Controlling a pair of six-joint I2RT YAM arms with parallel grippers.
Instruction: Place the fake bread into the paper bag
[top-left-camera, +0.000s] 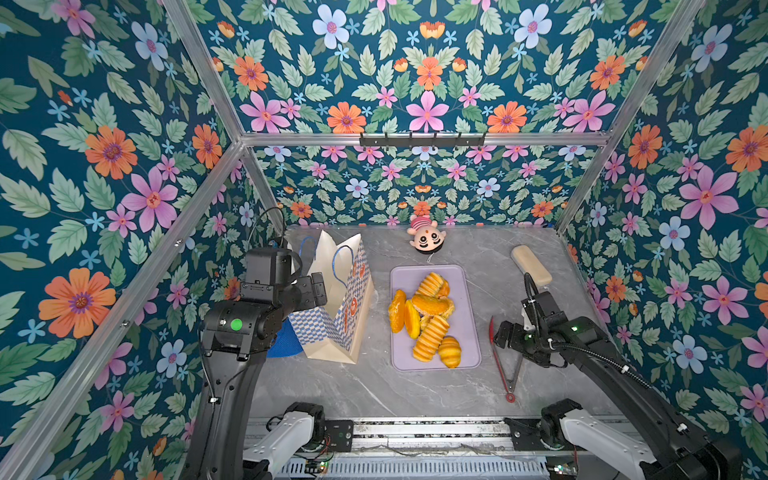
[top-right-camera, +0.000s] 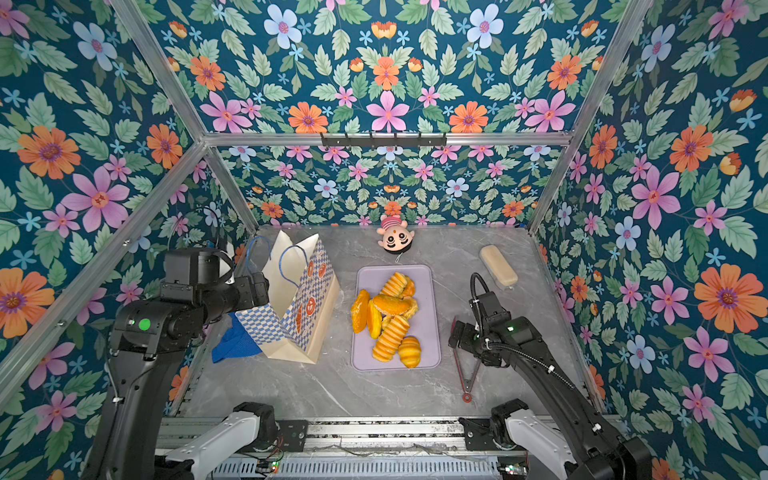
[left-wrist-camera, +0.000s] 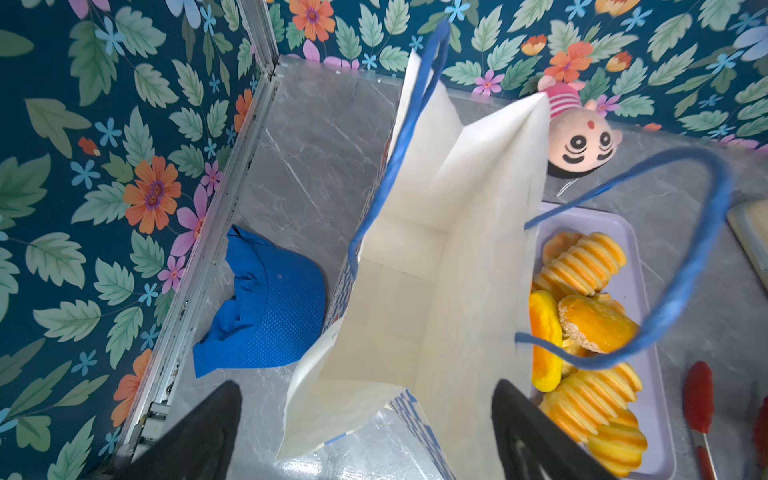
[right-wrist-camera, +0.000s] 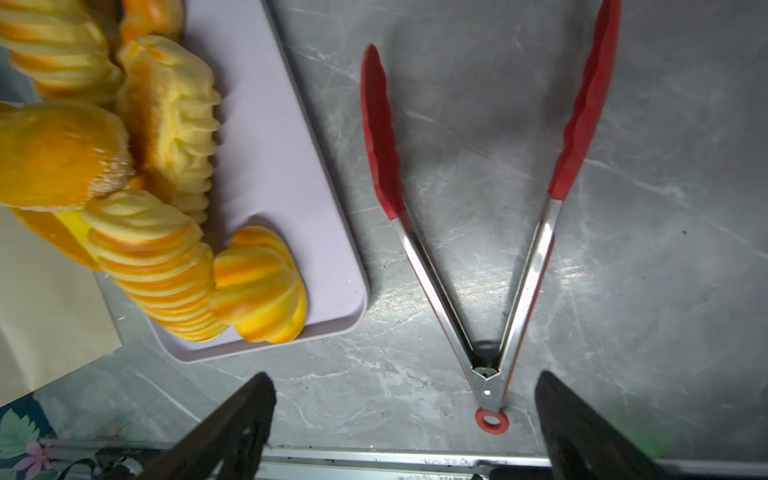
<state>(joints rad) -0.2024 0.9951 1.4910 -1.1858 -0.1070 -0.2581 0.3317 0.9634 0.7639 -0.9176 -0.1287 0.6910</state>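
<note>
In both top views the paper bag (top-left-camera: 338, 307) stands upright on the left side of the grey table (top-left-camera: 374, 386) with its mouth open. The fake bread (top-left-camera: 430, 316) is all heaped on a lilac tray (top-left-camera: 467, 286) just to the bag's right. The left gripper (top-left-camera: 314, 289) hovers at the bag's rim. The right gripper (top-left-camera: 498, 336) hangs low over the red tongs (top-left-camera: 508, 370) on the other side of the tray. A plush head (top-left-camera: 427, 240) and a beige block (top-left-camera: 532, 259) sit toward the back, and a blue cap (top-left-camera: 282, 351) lies on the bag's left.

The left wrist cam looks at a slant down into the bag, all cream paper inside. The two black fingers (left-wrist-camera: 208, 428) are spread wide either side of the bag's near edge and have hold of nothing. The bread is on the tray, just past the bag's wall.

In the right wrist cam the fingers (right-wrist-camera: 232, 428) are also spread wide and grip nothing. The tongs lie flat on the table in an open V, their ring end between the two fingers. The tray corner with the striped loaves is just beside them.
</note>
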